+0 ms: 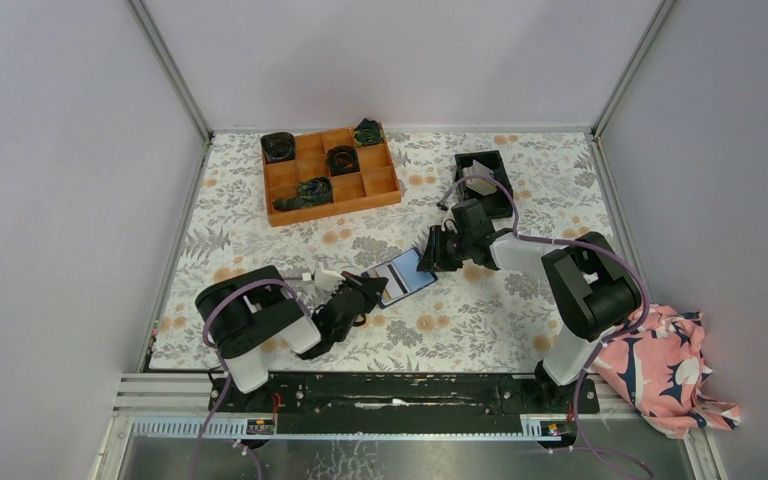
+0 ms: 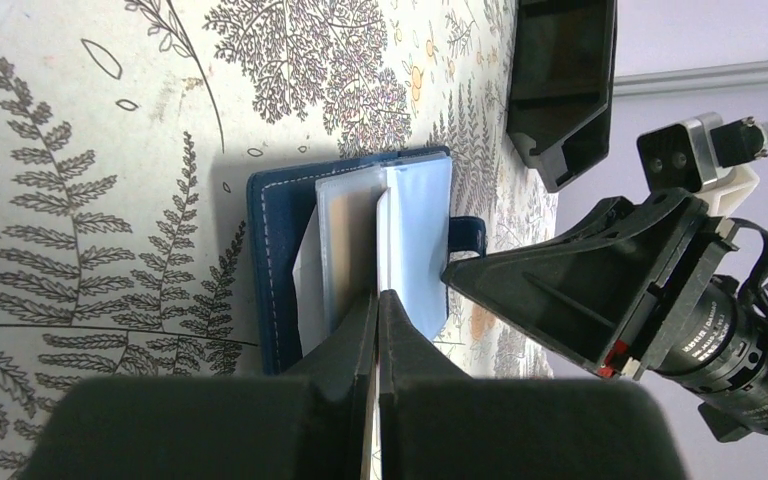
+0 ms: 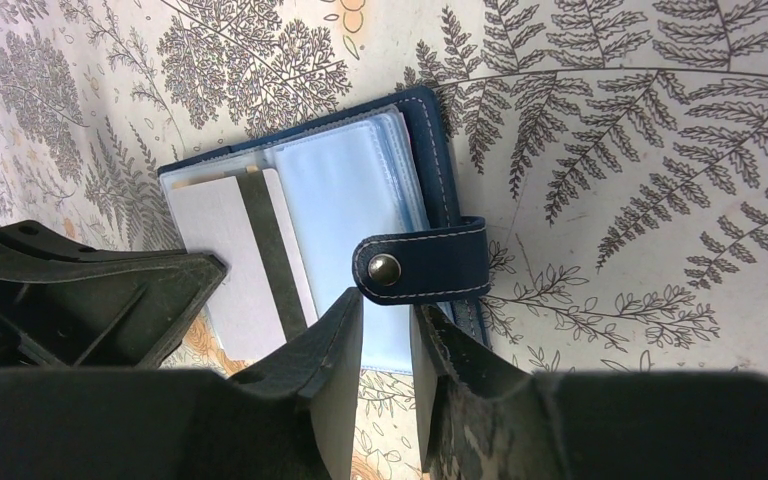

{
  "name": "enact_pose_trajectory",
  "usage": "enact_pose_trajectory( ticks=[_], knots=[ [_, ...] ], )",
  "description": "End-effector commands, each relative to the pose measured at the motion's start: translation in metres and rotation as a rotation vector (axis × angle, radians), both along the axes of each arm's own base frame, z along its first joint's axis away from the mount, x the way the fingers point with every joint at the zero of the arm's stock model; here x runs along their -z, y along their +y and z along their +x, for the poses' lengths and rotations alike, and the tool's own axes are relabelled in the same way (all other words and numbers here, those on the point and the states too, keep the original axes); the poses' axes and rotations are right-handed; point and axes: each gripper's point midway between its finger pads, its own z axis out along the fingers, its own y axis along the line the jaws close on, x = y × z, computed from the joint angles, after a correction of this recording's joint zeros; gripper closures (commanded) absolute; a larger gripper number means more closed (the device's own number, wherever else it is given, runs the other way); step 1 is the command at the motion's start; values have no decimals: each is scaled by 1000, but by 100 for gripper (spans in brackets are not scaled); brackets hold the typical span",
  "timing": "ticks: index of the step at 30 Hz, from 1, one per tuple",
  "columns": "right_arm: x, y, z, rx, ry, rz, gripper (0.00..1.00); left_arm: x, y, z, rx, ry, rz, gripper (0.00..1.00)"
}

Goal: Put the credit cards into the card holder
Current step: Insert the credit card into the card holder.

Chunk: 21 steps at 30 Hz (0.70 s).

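The dark navy card holder lies open on the flowered cloth between both arms, its light blue sleeves facing up. My left gripper is shut on a grey credit card and holds it over the holder's near half. From the right wrist this card shows a dark stripe and overlaps the sleeves. My right gripper stands over the holder's edge just below the snap tab, its jaws apart with nothing clamped. In the top view the left gripper and right gripper flank the holder.
An orange compartment tray with dark objects sits at the back left. A black square bin is at the back right, behind the right arm. A pink patterned cloth lies off the table's right front corner. Walls close three sides.
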Motion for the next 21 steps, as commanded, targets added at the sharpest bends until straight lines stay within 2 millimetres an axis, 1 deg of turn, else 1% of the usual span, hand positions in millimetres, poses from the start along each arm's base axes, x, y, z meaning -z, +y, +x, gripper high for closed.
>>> enact_pose_trajectory(
  ticks=[1,5,9,11,16,21],
  knots=[
    [-8,4,2,-4,-37,11,69,12,8,3,-62,28,22,100],
    [-7,3,2,-4,-37,6,69,14,9,3,-76,33,-5,100],
    [-5,2,1,-6,-31,5,69,11,9,4,-83,18,-34,100],
    [-5,2,0,-6,-30,3,69,6,7,7,-82,-6,-52,100],
    [-5,2,0,-6,-30,2,69,0,5,9,-80,-42,-70,100],
    [-4,1,0,-5,-29,1,69,-1,7,10,-82,-65,-70,100]
  ],
)
